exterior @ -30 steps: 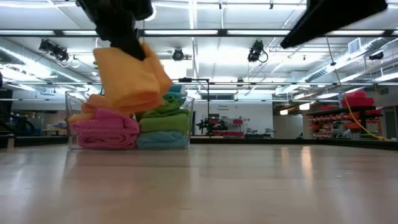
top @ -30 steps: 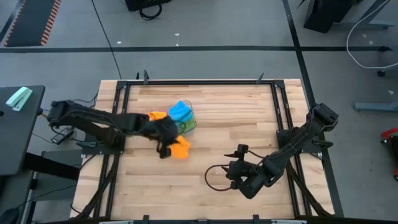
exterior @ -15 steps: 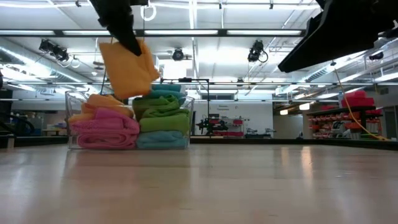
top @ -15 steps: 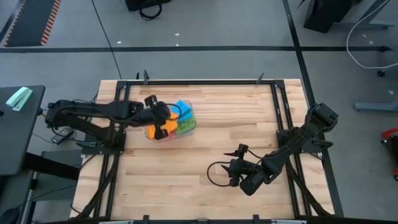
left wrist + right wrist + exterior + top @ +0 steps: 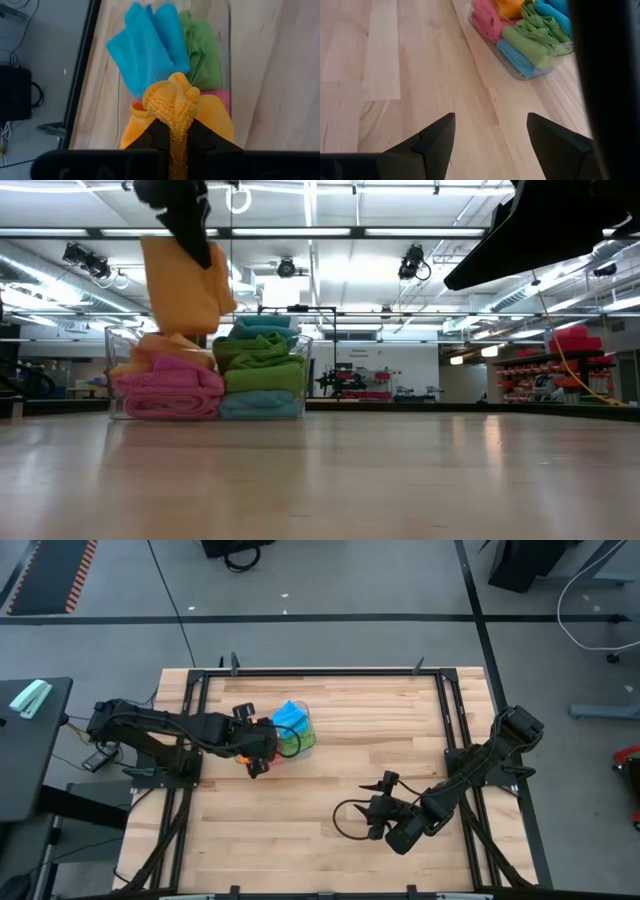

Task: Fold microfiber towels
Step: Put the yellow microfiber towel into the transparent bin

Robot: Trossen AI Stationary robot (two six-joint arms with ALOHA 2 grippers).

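While the left gripper (image 5: pixel 172 137) hangs pinched on a bunched orange microfiber towel (image 5: pixel 182 285) above the clear plastic tub (image 5: pixel 522 70) of folded towels, the right gripper (image 5: pixel 490 132) waits spread apart over bare wooden table (image 5: pixel 400 730).

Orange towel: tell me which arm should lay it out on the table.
Left. The left gripper is already shut on the orange towel, holding it in the air above the tub. The right gripper is open and empty, low over bare wood, well away from the tub.
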